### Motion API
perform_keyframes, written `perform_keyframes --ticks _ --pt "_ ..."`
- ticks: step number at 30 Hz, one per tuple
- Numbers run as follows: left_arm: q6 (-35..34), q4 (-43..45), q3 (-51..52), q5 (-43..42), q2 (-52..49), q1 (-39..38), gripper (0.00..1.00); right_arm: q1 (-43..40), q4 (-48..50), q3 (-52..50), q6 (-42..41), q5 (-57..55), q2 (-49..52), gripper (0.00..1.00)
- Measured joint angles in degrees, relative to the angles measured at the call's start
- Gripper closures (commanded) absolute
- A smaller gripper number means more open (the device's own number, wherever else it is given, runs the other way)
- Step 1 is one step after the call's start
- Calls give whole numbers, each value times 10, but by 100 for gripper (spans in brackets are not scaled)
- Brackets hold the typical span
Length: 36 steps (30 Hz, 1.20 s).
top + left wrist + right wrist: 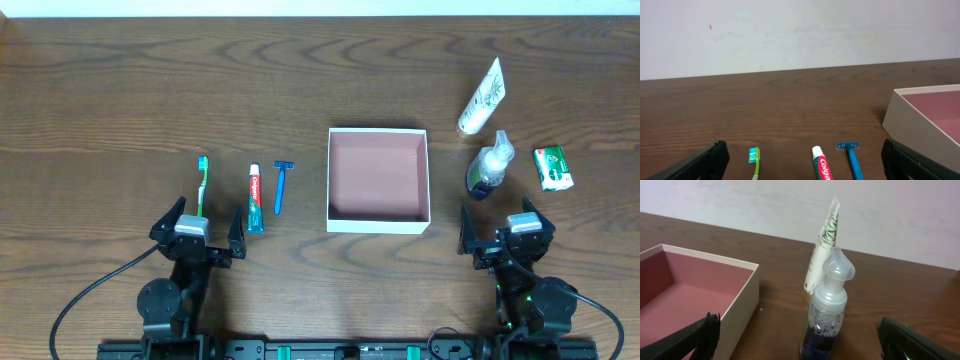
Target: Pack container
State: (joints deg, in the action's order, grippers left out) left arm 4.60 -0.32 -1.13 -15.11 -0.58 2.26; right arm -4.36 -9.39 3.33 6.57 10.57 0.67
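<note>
Left gripper (205, 222) and right gripper (497, 225) wide open, holding nothing. Box (378, 226) empty: toothbrush (202, 185), toothpaste (256, 198), razor (281, 187) left of it; tube (483, 96), bottle (489, 165), packet (552, 167) right. Nothing packed yet.

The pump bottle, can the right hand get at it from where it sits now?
Probably yes: the open right hand faces the pump bottle head-on with nothing between them, and the container stands off to its left.
</note>
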Motion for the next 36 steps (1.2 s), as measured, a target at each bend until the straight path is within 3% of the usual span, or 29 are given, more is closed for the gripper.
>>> perform_keyframes --ticks 11,15,19,24,31,36 --pt "-29 21 0 -17 0 0 2 0 0 0 0 0 0 1" --pt "-38 -10 -37 -26 -3 0 2 0 0 0 0 0 0 1" --pt "-29 -105 -157 -15 -42 0 2 0 0 0 0 0 0 1" --pt "-9 -243 -341 -1 -179 0 2 0 -1 -1 0 0 0 1" --pt "0 -352 -527 -39 -339 0 2 0 -1 -1 0 0 0 1" --pt "-17 -516 -666 1 -452 0 2 0 -1 -2 0 0 0 1"
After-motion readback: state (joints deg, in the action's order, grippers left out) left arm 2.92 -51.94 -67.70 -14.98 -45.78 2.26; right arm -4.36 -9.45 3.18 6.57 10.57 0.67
